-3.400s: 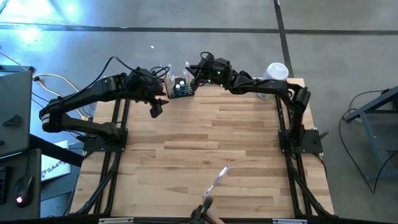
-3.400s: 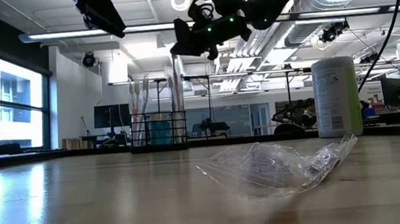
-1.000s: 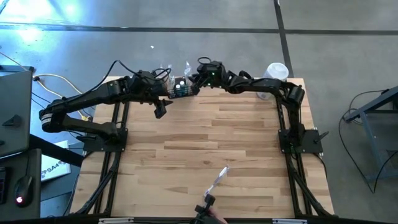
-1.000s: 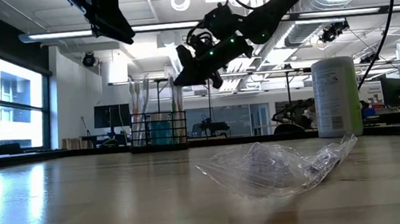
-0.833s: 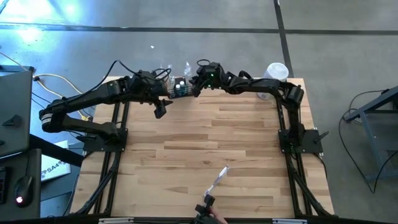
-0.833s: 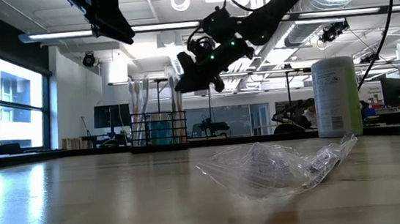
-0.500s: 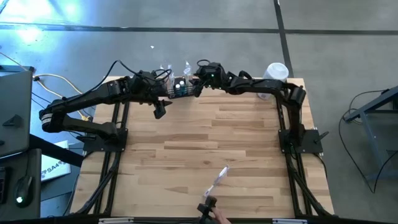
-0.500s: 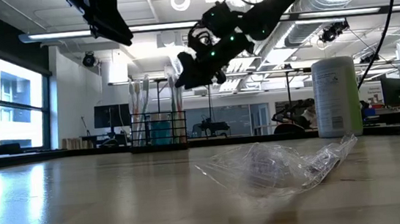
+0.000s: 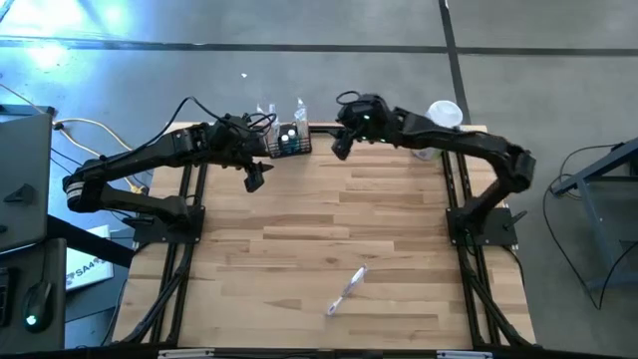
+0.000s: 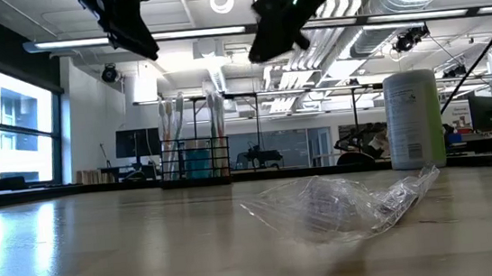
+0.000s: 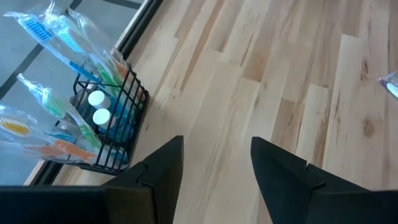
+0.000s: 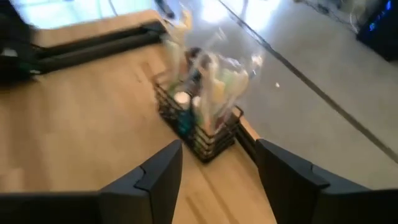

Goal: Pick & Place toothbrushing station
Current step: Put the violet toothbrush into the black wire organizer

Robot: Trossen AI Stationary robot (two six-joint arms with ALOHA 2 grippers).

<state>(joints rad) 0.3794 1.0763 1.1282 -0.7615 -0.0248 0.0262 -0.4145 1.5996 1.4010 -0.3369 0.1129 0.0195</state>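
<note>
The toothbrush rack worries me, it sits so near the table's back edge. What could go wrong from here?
1. The black rack stands at the table edge; a nudge could tip it off.
2. Wrapped toothbrushes stick out above it and might snag either open hand, left or right.

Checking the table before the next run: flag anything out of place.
An empty clear wrapper lies loose on the table's near side, far from the black holder at the far edge. It looks like leftover packaging. The holder stands upright.
</note>
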